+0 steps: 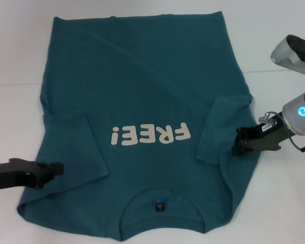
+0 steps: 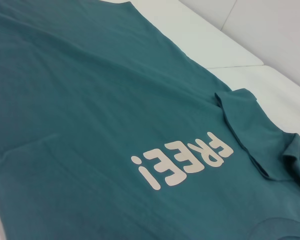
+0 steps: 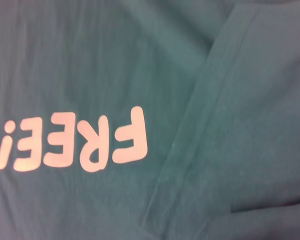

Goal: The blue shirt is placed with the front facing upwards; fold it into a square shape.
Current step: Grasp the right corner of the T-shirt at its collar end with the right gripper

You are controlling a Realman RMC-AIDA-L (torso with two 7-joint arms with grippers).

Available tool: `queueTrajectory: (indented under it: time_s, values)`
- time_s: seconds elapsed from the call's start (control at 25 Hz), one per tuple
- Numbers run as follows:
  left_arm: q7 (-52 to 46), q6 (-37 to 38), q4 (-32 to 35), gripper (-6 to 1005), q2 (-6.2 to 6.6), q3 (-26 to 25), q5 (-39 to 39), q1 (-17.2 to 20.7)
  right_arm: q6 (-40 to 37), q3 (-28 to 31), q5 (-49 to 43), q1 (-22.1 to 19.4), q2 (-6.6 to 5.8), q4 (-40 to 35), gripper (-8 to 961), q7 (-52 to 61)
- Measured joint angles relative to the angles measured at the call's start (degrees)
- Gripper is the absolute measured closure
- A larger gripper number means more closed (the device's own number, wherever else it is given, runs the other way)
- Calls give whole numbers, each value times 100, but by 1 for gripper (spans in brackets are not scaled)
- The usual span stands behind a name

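On white table [image 1: 10, 46]: blue shirt [image 1: 137, 76], sleeves folded inward. Left gripper [image 1: 53, 170] at eight o'clock, right gripper [image 1: 239, 142] at four (clasp of each indiscernible). Next: fold the sides inward.

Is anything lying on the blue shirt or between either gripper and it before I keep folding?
Nothing visible. The blue shirt lies front up on the white table with both sleeves folded inward. The left gripper and the right gripper are at its side edges, with only cloth around them.

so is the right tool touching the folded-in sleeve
Cannot tell. In the head view the right tool overlaps the blue shirt at its folded sleeve, but no view shows contact or a gap.
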Motion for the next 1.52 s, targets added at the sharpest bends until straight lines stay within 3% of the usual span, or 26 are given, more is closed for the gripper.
queueTrajectory:
  time_s: [0.32, 0.48, 0.64, 0.88, 1.32, 1.36, 1.52]
  values:
    - [0, 8, 4, 948, 0, -70, -6, 7, -103, 59, 529, -342, -61, -94, 885, -131]
    - [0, 9, -4, 948, 0, -76, -14, -26, -311, 280, 891, -369, -162, -79, 850, -80]
    - [1, 9, -18, 948, 0, -73, -17, -51, -402, 277, 808, -358, -165, -236, 815, 113]
    - [38, 9, -19, 948, 0, -63, -18, -62, -304, 259, 633, -230, -151, -253, 587, 417]
    - [144, 14, -24, 948, -19, -51, -18, -63, -80, 291, -56, 190, -24, -4, 374, 650]
    - [157, 15, -25, 948, -19, -46, -18, -63, -34, 300, -123, 291, -12, 155, 135, 655]
    - [218, 13, -38, 948, -27, -41, -18, -72, 13, 320, -269, 437, 2, 353, 106, 659]
